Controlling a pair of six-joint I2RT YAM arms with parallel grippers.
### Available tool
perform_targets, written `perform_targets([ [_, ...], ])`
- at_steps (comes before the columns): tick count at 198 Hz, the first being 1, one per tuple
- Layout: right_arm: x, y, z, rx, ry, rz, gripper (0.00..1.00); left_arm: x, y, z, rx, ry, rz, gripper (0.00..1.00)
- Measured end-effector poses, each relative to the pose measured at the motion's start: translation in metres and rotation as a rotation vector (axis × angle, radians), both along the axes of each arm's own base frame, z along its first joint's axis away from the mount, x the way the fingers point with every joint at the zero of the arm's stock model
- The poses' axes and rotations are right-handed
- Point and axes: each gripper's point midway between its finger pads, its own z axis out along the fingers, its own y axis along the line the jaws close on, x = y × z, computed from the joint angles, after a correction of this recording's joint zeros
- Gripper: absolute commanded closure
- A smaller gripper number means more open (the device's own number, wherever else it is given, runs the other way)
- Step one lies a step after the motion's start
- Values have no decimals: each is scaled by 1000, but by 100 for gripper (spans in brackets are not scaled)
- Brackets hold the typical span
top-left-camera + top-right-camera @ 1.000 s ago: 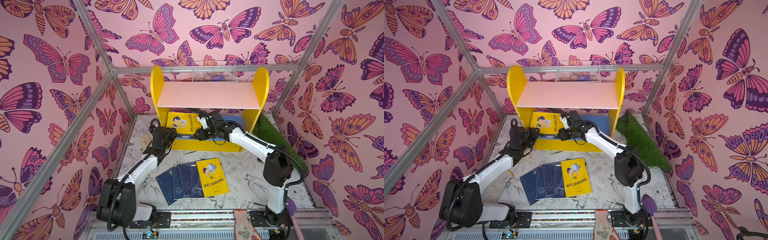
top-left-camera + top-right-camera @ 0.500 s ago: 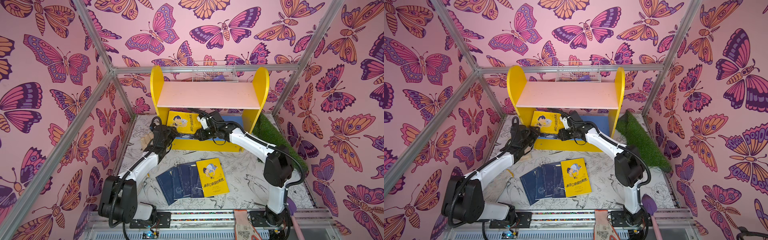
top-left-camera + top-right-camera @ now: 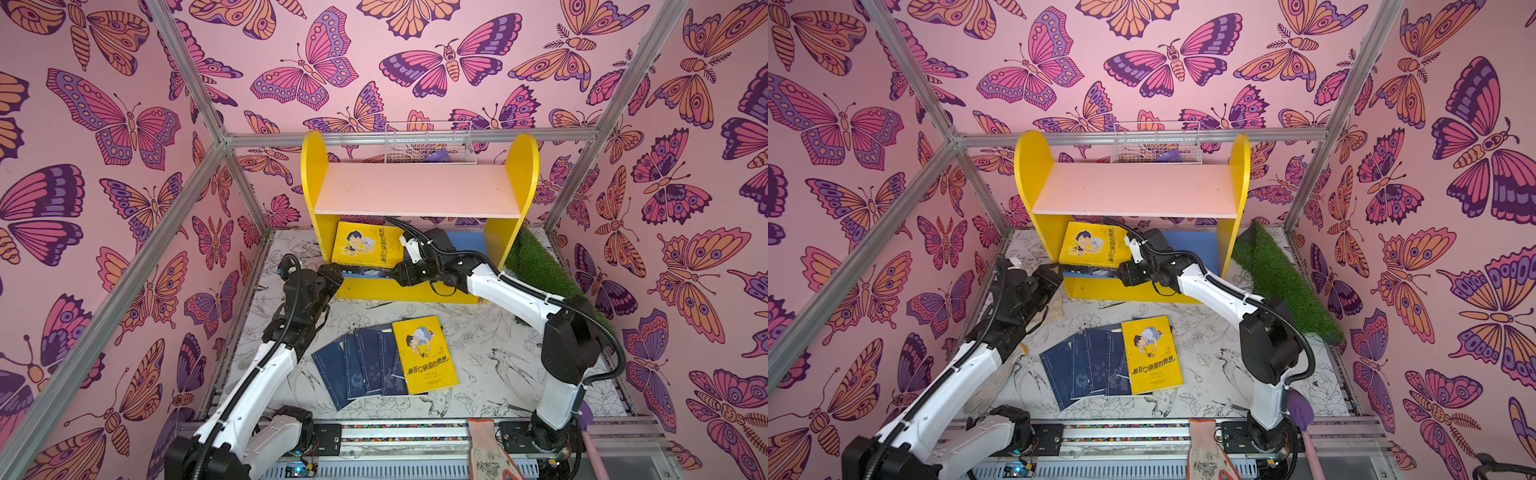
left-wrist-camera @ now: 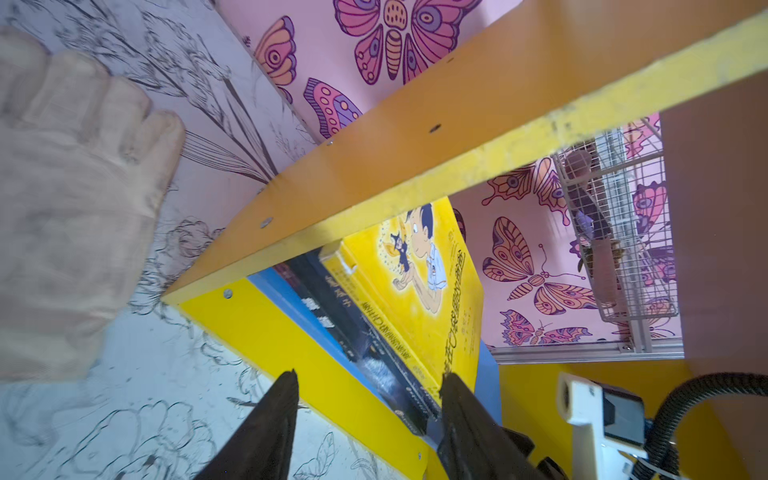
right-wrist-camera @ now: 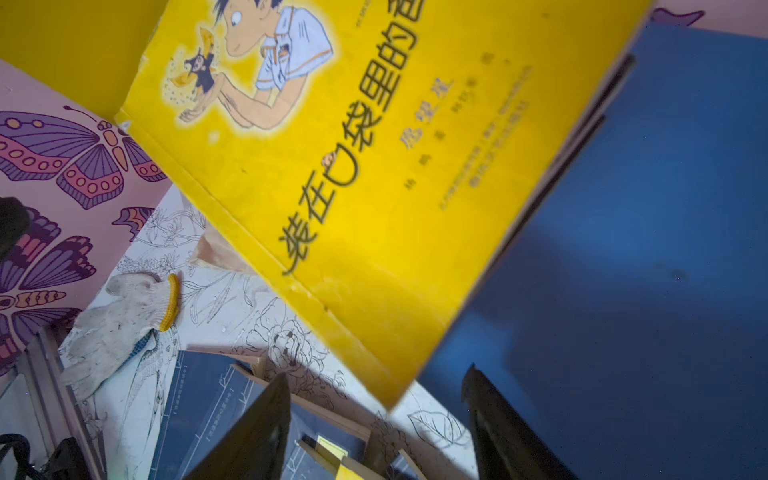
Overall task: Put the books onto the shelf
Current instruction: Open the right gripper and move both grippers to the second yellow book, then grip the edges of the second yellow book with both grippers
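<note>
The shelf (image 3: 314, 174) is standing at the back of the table (image 3: 498, 332). A yellow book (image 3: 365, 249) is lying flat on the shelf's blue lower board (image 3: 469, 245), at the end nearest the left arm, with a few dark books (image 4: 345, 316) stacked against its underside. Both arms are reaching to the front edge of that lower board. The left end effector (image 3: 332, 276) is sitting at the shelf's front corner with its fingers apart, one finger close beside the corner of the stack and not closed on it. The right end effector (image 3: 397, 274) is hovering just beside the yellow book's other lower corner, its fingers also spread and clear of the cover. In front of the shelf, well apart from it, several navy books (image 3: 353, 368) are lying fanned flat on the table — a second yellow book (image 3: 424, 355) is overlapping them on the side nearest the right arm. A beige glove (image 4: 75, 208) is lying on the table just beside the shelf's side panel, and a white wire basket (image 3: 428, 143) is hanging behind the shelf's pink upper board (image 3: 415, 189).
</note>
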Motion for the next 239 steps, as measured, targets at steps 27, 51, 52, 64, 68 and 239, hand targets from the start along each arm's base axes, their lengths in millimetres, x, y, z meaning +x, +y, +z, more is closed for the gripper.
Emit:
perform_targets([
  [27, -14, -30, 28, 12, -96, -67, 29, -24, 1, -30, 60, 64, -36, 40],
  [51, -39, -60, 45, 21, -142, -103, 28, -44, -25, -72, 138, 160, -187, 31],
  [52, -39, -61, 45, 21, -143, -104, 28, -45, -26, -73, 141, 163, -193, 31],
  [64, -54, -72, 36, 7, -124, -100, 28, -54, -46, -90, 184, 201, -305, 27],
  [68, -59, -75, 31, -2, -112, -97, 28, -58, -52, -94, 194, 212, -340, 25],
  [239, -171, -94, -175, -244, 531, 180, 33, -103, -194, -188, 376, 452, -1096, 25],
])
